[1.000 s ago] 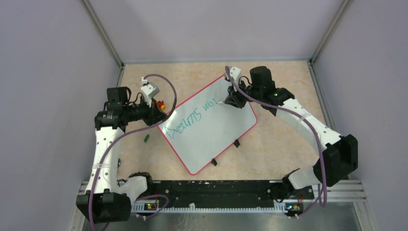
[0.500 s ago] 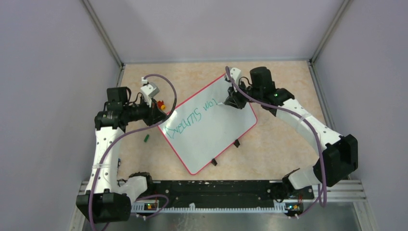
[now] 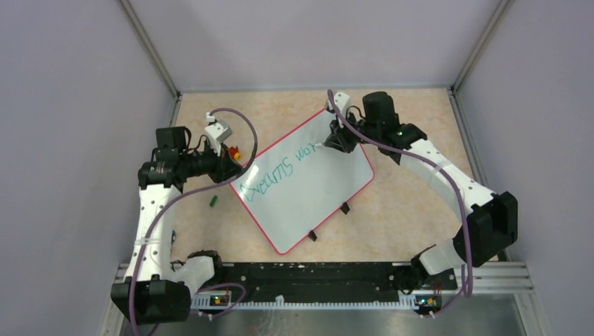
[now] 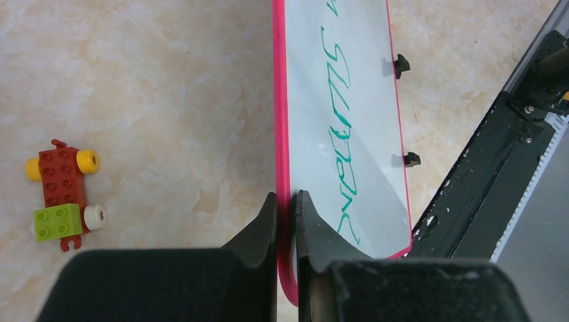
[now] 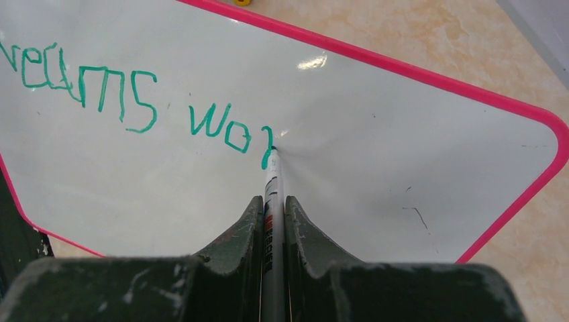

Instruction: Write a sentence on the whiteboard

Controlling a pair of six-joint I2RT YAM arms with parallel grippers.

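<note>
The left end effector [image 4: 286, 201] pinches the whiteboard [image 3: 315, 203] by its left rim. The right end effector [image 5: 273, 204] clamps a marker [image 5: 272, 181], its tip on the last green stroke of the sentence [image 5: 134, 100].

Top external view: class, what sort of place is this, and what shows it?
Likely a robotics lab test cell: two white-and-black robot arms on a black base rail, plain grey walls enclosing a beige marbled tabletop, and a red-rimmed whiteboard.

Bright, even light; small glare on the whiteboard [image 5: 376, 168]
</note>
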